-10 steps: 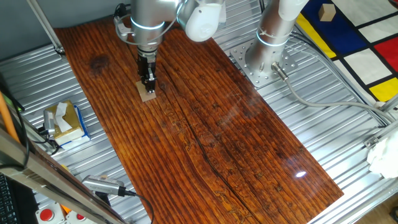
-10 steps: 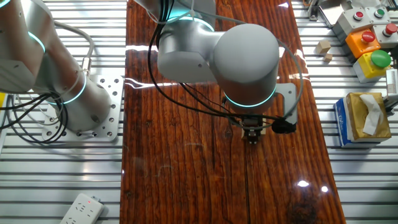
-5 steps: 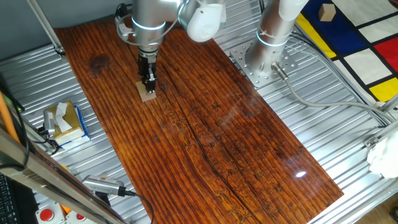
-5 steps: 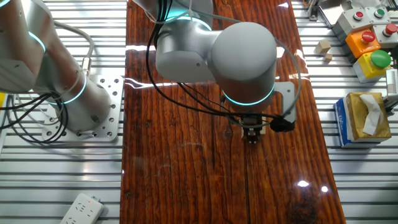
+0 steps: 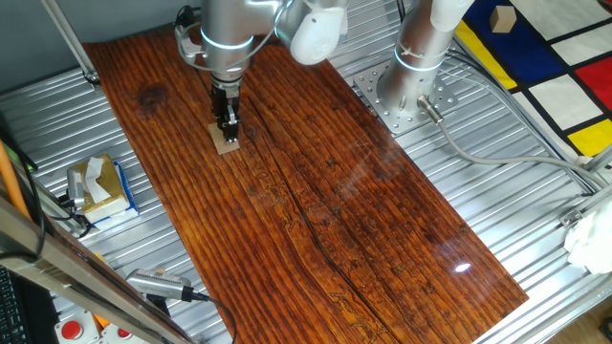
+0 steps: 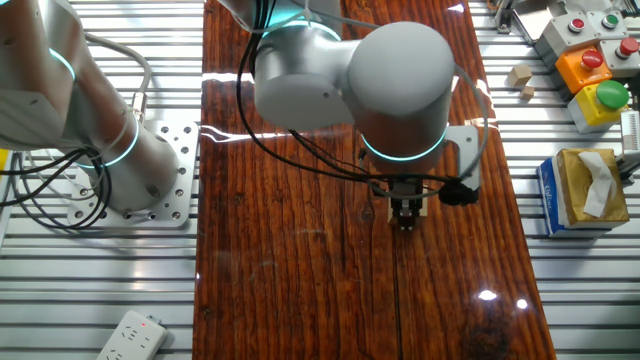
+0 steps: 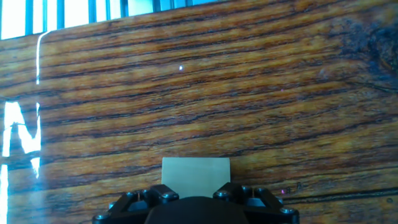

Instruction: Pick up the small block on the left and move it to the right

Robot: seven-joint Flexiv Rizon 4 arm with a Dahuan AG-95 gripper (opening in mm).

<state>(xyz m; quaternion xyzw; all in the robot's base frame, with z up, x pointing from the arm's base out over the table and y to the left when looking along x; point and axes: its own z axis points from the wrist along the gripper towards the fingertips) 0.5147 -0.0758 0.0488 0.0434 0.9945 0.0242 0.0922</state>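
Since 1 second ago the arm's big joint has shifted slightly toward the tissue box [image 6: 586, 190] side (the hand [image 5: 229, 129] hardly moved). Open wood-grain tabletop [image 5: 363, 220] stretches wide toward the near end. The small block [image 5: 226, 143], flat-topped pale wood, sits on the glossy planks at the fingertips [image 6: 405, 214]. Whether the hand grips it or stands released cannot be told.

Counter [image 5: 316, 220]: glossy dark-grained wood board, reflective, on ribbed bare metal. Small block [image 7: 195, 176] at the gripper [image 5: 228, 131]: pale matt unfinished wood. Gripper: matt black.
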